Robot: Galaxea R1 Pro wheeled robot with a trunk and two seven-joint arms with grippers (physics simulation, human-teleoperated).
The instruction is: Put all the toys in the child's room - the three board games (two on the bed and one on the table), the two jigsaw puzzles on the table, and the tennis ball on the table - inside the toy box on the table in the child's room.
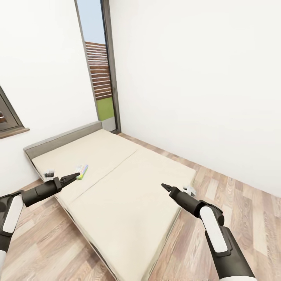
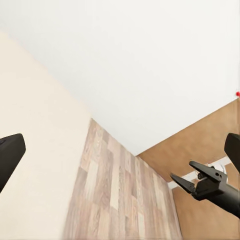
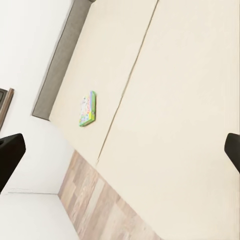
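The bed [image 1: 125,187] with its plain cream cover and grey headboard [image 1: 62,138] lies in front of me. One flat colourful board game [image 1: 82,171] with a green edge rests on the bed's left half, near the headboard end; the right wrist view shows the board game [image 3: 87,108] lying flat on the cover. My left gripper [image 1: 74,177] hovers well short of it, its fingers [image 2: 10,155] wide apart and holding nothing. Over the bed's right edge my right gripper [image 1: 166,187] is also open and empty. The toy box, table, puzzles and tennis ball are out of view.
White walls close the room behind and to the right of the bed. A tall narrow glazed opening [image 1: 99,78] stands in the far corner and a dark window frame [image 1: 8,117] at the left. Wood-plank floor [image 1: 234,203] runs right of the bed. A brown door [image 2: 210,150] shows in the left wrist view.
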